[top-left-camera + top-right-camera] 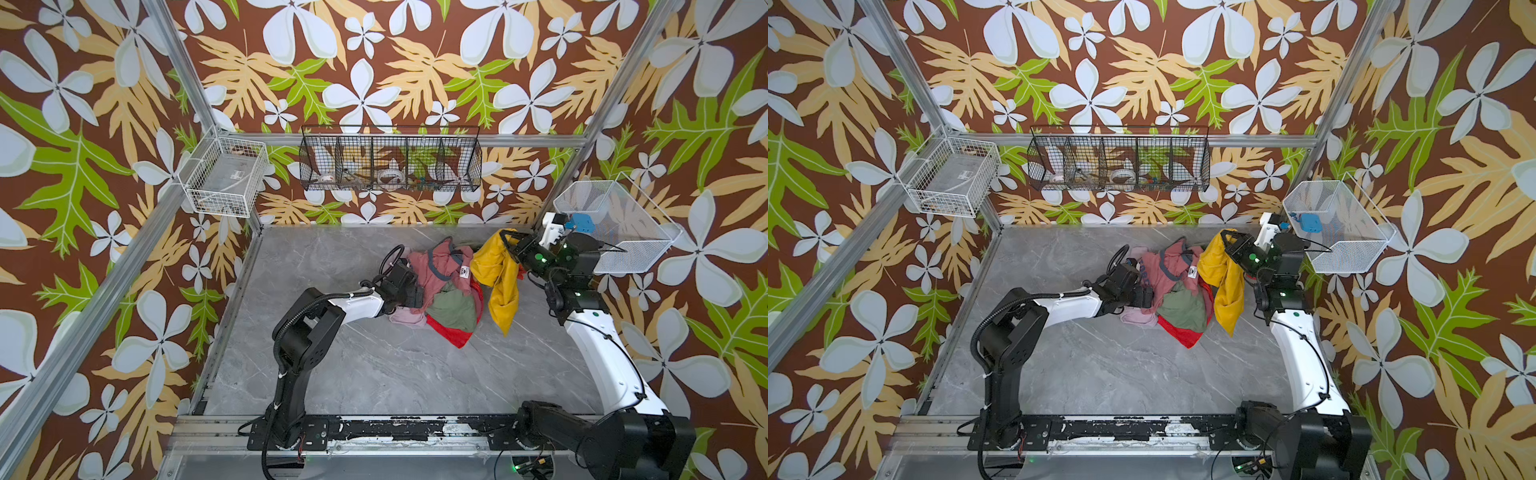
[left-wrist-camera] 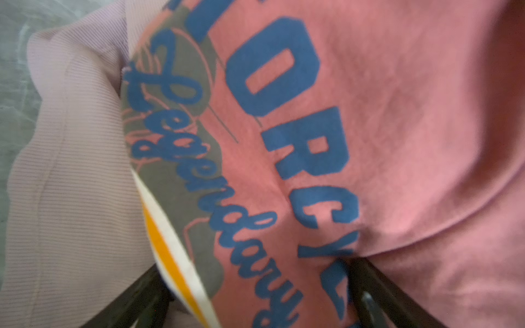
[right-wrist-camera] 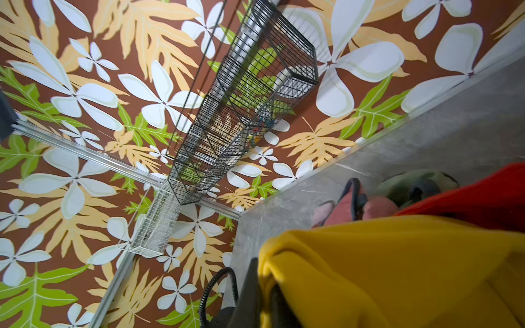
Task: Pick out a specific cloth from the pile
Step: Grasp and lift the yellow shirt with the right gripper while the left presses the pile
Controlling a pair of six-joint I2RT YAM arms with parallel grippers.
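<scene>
The cloth (image 1: 500,282), mustard yellow, hangs over the grey surface (image 1: 374,374), just beside the right edge of the pile (image 1: 451,305), with its tail drooping low. On the heap lies a pink shirt (image 2: 397,113) with blue lettering. The right pincer (image 1: 509,243) is clenched on the cloth's top fold. The left pincer (image 2: 254,264) is spread wide, pressed against the shirt.

Your two top views, high overhead, looking down on the grey table (image 1: 374,374), nearly identical, your left wrist view pressed close to the pile (image 2: 397,113), blurred, your right wrist view close behind the cloth (image 3: 397,269), facing the wire basket (image 3: 241,113), shared with both top views.
</scene>
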